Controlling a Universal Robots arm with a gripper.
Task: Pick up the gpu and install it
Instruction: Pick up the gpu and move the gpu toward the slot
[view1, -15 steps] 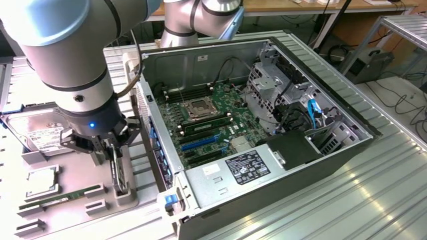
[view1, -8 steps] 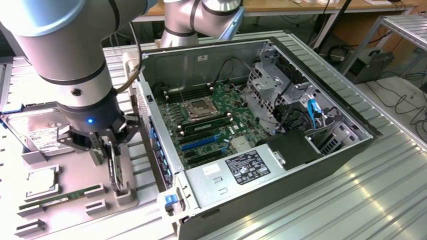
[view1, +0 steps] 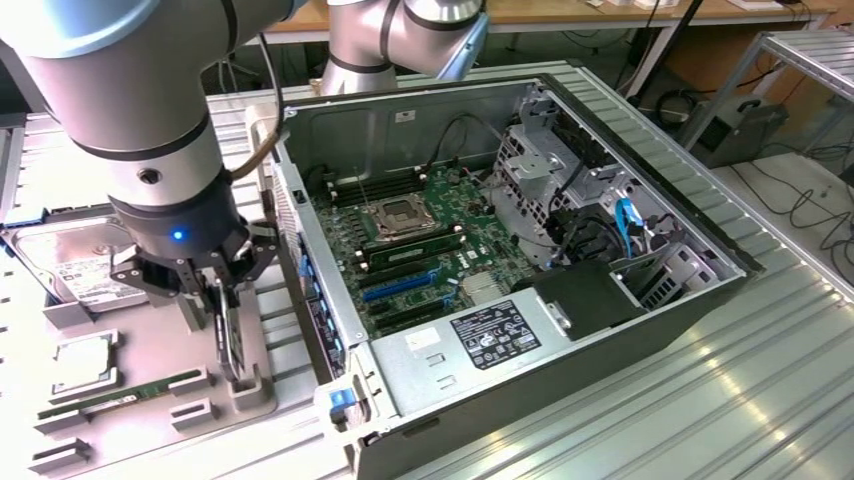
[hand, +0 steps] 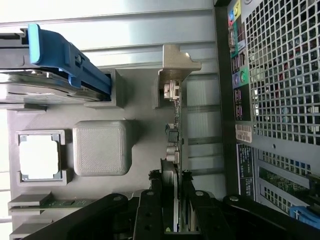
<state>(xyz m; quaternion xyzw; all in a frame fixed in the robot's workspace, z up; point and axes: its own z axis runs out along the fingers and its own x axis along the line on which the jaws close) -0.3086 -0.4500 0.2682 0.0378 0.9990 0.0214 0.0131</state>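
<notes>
The gpu (view1: 231, 340) stands on its edge in a slot of the grey parts tray (view1: 154, 325), just beside the open computer case (view1: 561, 150). In the wrist view the gpu (hand: 174, 132) shows edge-on as a thin grey card running away from the fingers. My gripper (view1: 220, 298) has come straight down over the card. Its black fingers (hand: 154, 200) sit against both faces of the card, with my gripper (hand: 171, 202) shut on it. The card's far end still rests in the tray's grey holder (hand: 172, 65).
On the tray lie a silver hard drive (view1: 74, 270) with a blue carrier (hand: 65, 55), a processor (view1: 83, 355), a green memory stick (view1: 120, 392) and a grey square block (hand: 102, 147). The motherboard (view1: 414, 240) lies exposed inside the case. The case's rear grille (hand: 280, 75) is close by.
</notes>
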